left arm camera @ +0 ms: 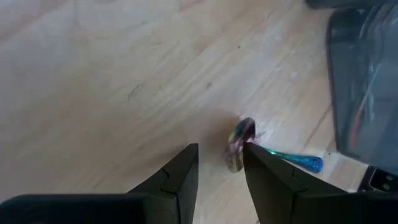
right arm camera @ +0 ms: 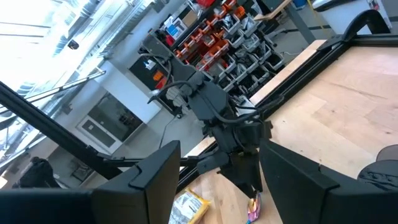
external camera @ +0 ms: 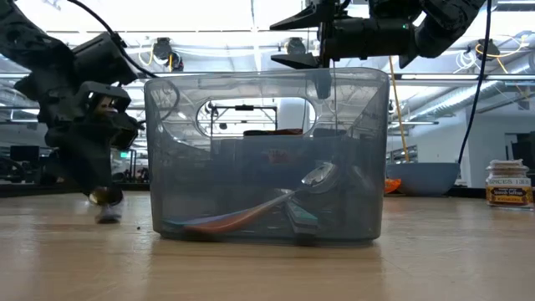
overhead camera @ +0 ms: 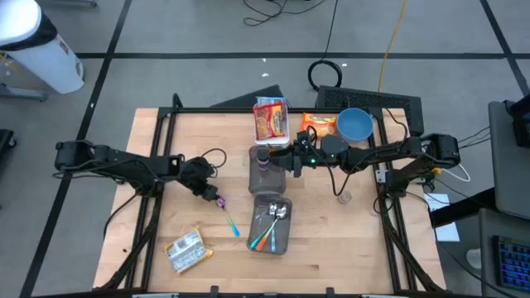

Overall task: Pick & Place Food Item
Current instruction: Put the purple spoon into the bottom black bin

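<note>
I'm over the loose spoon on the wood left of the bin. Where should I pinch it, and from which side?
Take the iridescent multicoloured spoon at its slim teal handle, just behind the bowl, coming straight down. It lies flat on the wooden table, so a side approach would hardly get under it. The left end effector is open above the bowl; the right end effector hangs beyond the clear grey plastic bin.

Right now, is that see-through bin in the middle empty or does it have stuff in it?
Not empty. The clear bin holds utensils: a metal spoon and colored-handled pieces lie on its bottom.
</note>
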You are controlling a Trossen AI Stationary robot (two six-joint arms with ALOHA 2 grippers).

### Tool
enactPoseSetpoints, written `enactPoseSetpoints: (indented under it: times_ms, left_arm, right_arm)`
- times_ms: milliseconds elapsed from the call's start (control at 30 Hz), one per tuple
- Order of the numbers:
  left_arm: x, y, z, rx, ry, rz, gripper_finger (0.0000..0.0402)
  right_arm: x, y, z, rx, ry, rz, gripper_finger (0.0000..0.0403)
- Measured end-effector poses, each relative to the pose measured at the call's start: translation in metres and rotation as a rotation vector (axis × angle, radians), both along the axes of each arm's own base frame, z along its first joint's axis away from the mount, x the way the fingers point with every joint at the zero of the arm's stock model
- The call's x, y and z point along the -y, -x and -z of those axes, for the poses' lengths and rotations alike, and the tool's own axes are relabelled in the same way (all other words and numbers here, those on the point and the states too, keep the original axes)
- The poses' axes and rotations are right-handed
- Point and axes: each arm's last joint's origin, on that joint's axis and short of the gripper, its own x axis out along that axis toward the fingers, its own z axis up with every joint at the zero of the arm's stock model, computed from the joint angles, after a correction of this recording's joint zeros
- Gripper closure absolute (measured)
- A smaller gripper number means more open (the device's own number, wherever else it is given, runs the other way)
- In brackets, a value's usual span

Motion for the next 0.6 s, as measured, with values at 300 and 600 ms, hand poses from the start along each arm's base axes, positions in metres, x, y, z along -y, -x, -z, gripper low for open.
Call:
enactPoseSetpoints:
  times_ms: [300,600]
  left_arm:
    - [0.003,-0.013,0.004,0.072,0.018,0.036,0.0271]
    - [0.003,-0.017,0.009,0.066,0.046,0.044,0.0367]
  right_arm:
    - [0.002,0.000,0.001,-0.013,0.006,0.004,0.0190]
    - [0.010,0.002,0.003,-0.031,-0.002,-0.046,0.0190]
